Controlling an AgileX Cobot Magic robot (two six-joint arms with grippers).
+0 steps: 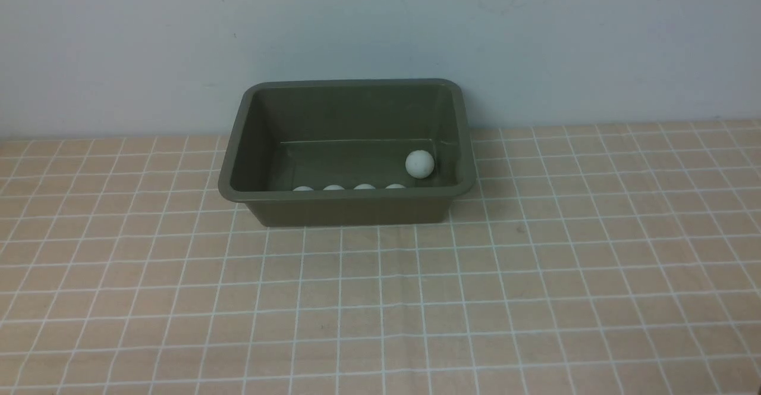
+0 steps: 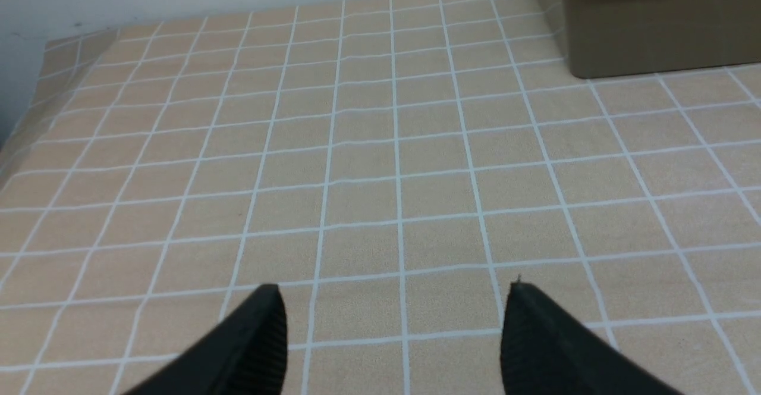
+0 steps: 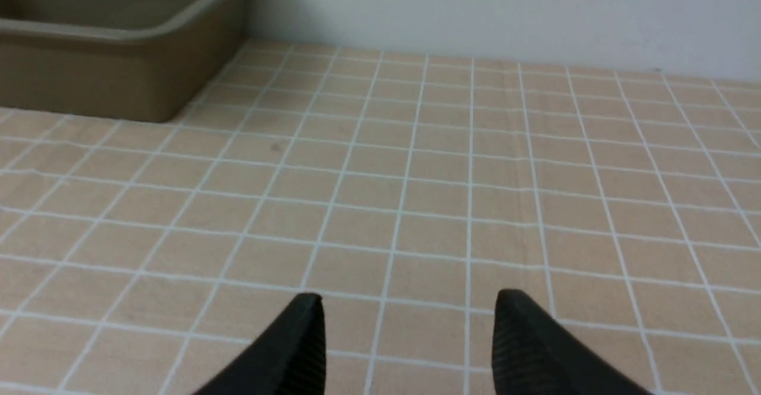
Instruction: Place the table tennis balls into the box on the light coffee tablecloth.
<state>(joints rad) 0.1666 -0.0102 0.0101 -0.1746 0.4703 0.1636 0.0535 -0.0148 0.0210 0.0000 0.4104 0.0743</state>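
Front view | smooth olive box (image 1: 348,207) | round white balls (image 1: 420,163) inside | both fingers (image 2: 261,329) released

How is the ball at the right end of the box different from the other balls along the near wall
The right-end ball shows whole, out on the box floor; the four near-wall balls show only their tops above the rim. It sits alone, while they line up in a row. All are white and inside the box.

A plain, pale grey-white wall (image 1: 380,26) rises behind the table, evenly lit.
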